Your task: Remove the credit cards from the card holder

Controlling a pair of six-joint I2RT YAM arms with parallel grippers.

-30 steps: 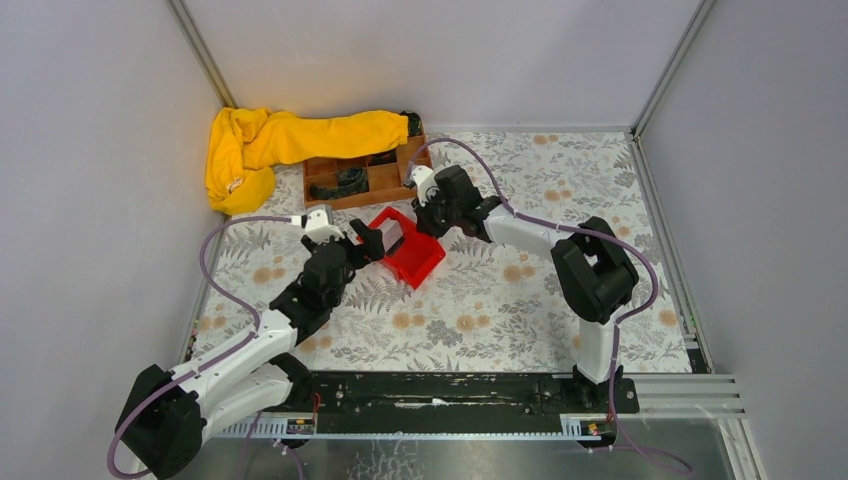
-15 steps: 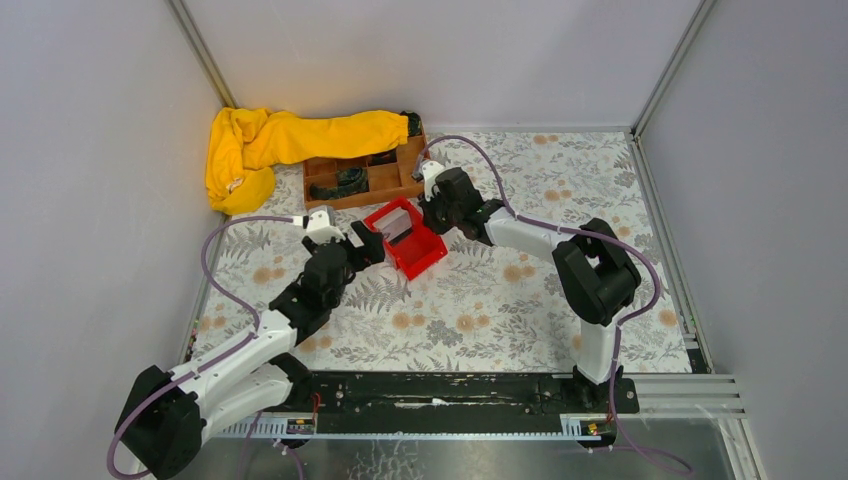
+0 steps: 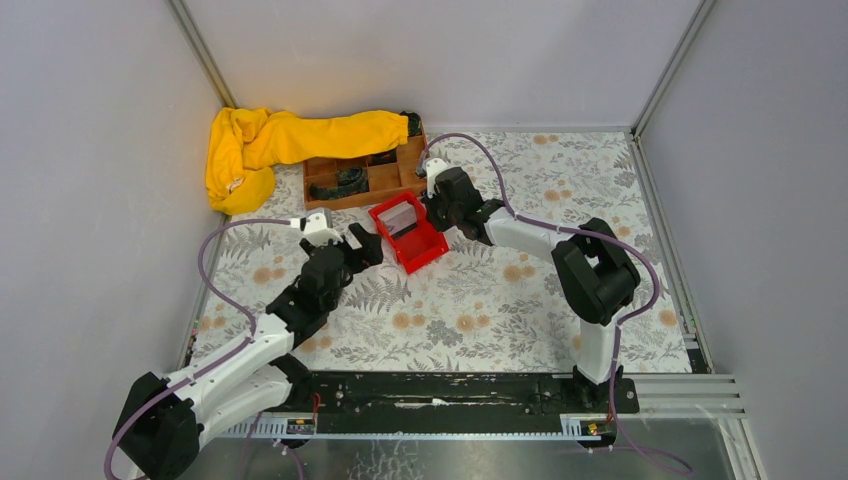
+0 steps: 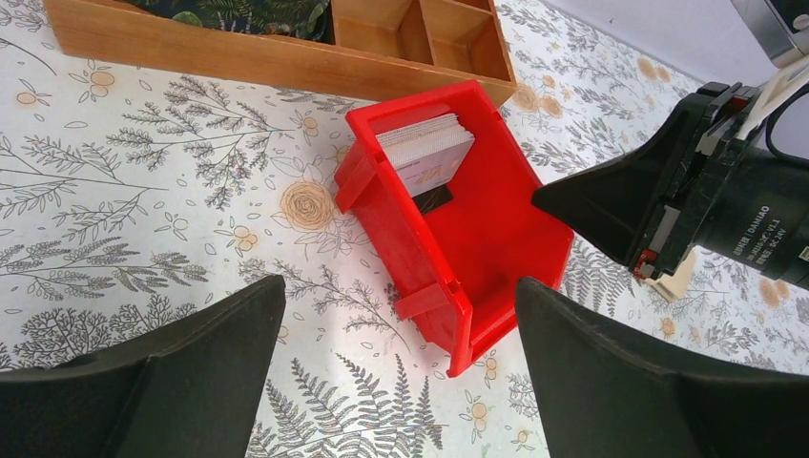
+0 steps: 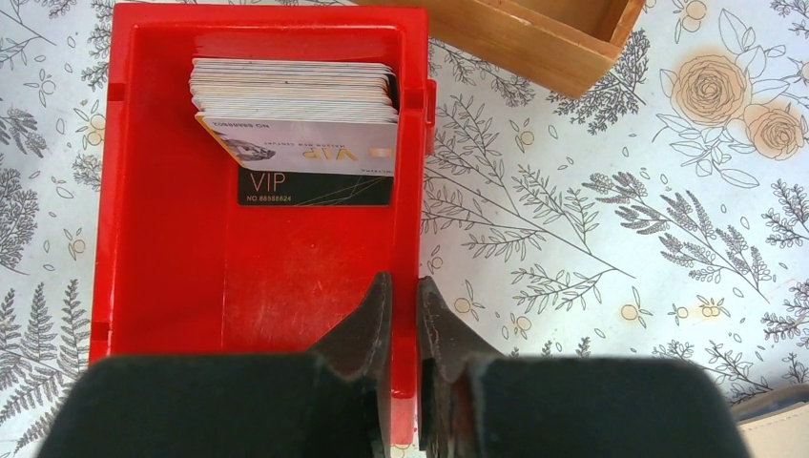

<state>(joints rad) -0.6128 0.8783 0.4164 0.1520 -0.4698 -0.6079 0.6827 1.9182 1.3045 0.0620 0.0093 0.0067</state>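
Observation:
A stack of credit cards [image 5: 296, 95] stands at the far end of the red bin [image 5: 172, 239], with a black VIP card [image 5: 315, 186] lying in front of it. My right gripper [image 5: 403, 296] is shut on the bin's right wall, one finger on each side. In the top view it [image 3: 432, 212] is at the bin's [image 3: 412, 240] far right side. My left gripper [image 4: 401, 291] is open and empty, just short of the bin's [image 4: 496, 239] near corner. Only a beige edge of the card holder [image 5: 775, 429] shows, under my right wrist.
A brown wooden compartment tray [image 3: 365, 180] lies just behind the bin, with a yellow cloth [image 3: 270, 145] draped over its back left. The tray's edge [image 5: 544, 33] is close to the bin's far right corner. The floral table cover [image 3: 520, 300] spreads to the right and front.
My left gripper has barely moved. My right gripper has shifted the bin slightly to the back and turned it a little.

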